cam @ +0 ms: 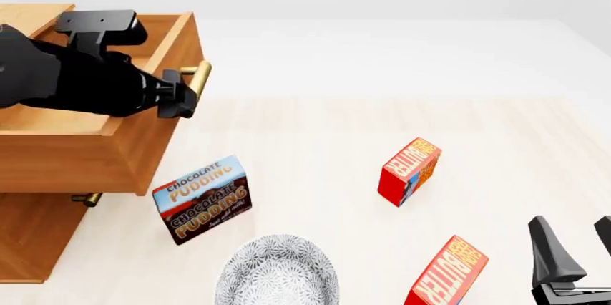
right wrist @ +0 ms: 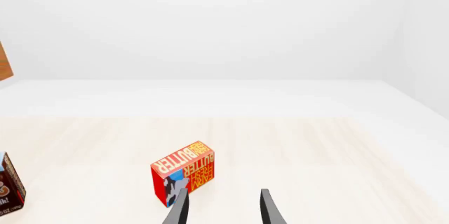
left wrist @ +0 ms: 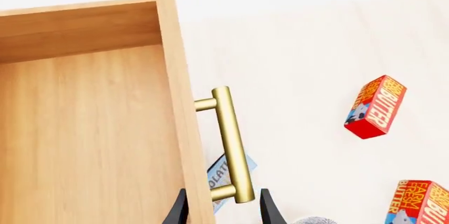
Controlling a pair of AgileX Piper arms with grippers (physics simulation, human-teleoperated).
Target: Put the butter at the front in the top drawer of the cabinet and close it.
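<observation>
Two look-alike butter boxes stand on the table. The butter at the front (cam: 447, 276) (left wrist: 421, 203) is nearest the table's near edge; the other butter box (cam: 411, 170) (left wrist: 377, 107) (right wrist: 184, 171) stands farther back. The cabinet (cam: 38, 240) is at the left with its top drawer (cam: 86, 151) (left wrist: 84, 129) pulled out and nothing visible inside. My left gripper (cam: 186, 94) (left wrist: 224, 211) is open, its fingers straddling one end of the drawer's brass handle (left wrist: 232, 145) (cam: 197, 79). My right gripper (cam: 577, 244) (right wrist: 221, 208) is open and holds nothing, to the right of the front butter.
A brown-and-blue Chocolate Pudding box (cam: 202, 199) (right wrist: 10, 190) stands just in front of the open drawer. A grey patterned bowl (cam: 277, 275) sits at the near edge, left of the front butter. The lower drawer's handle (cam: 86, 198) peeks out under the open drawer.
</observation>
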